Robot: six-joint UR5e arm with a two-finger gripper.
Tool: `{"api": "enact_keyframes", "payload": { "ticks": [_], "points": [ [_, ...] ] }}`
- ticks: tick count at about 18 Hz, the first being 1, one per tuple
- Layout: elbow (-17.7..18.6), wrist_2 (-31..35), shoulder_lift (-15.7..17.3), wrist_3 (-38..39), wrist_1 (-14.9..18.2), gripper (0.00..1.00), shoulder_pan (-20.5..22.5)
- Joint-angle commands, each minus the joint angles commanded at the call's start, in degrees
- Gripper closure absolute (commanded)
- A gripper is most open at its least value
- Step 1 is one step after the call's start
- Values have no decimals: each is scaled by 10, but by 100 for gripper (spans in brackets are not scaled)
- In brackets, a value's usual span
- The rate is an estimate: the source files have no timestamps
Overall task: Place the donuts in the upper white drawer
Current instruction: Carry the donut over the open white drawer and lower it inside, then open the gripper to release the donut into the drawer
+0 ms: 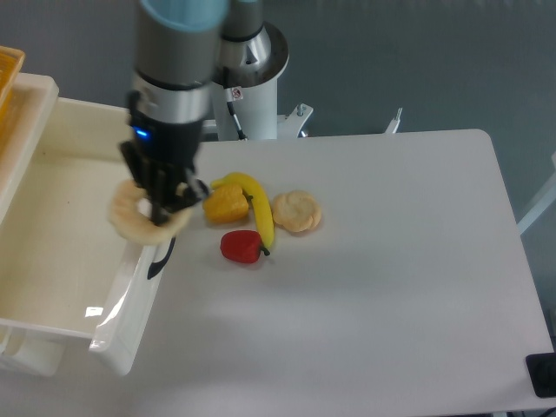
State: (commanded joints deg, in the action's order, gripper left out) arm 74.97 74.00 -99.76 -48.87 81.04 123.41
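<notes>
At the left of the frame the gripper (163, 207) is clamped on a ring donut (143, 219), which hangs over the front wall of the white drawer (82, 187), seemingly above the rim, though height is hard to judge from this angle. A second donut (296, 211) lies on the table (391, 278) near centre, just beside the banana (257, 205), with the red pepper (241, 247) below it. To do this step well, the arm should carry the ring further toward the upper left, past the wall and handle (162, 252), over the drawer's open floor, and release only there, so it cannot catch the rim and tumble out.
</notes>
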Motion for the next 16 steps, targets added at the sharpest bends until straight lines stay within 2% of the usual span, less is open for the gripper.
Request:
{"api": "enact_keyframes", "payload": {
  "ticks": [4,6,7,8,10,13,15,16],
  "points": [
    [27,4,2,-1,-6,100,-20],
    [48,6,-2,-3,-20,100,-25],
    [58,5,-3,-4,-30,97,-26],
    [62,4,-4,-4,-38,87,-31],
    [63,3,-14,-4,-40,61,-40],
    [63,3,-20,-5,-40,38,-41],
    [63,1,-23,-3,-41,0,-42],
    [63,-2,-24,0,-41,0,-44]
  ]
}}
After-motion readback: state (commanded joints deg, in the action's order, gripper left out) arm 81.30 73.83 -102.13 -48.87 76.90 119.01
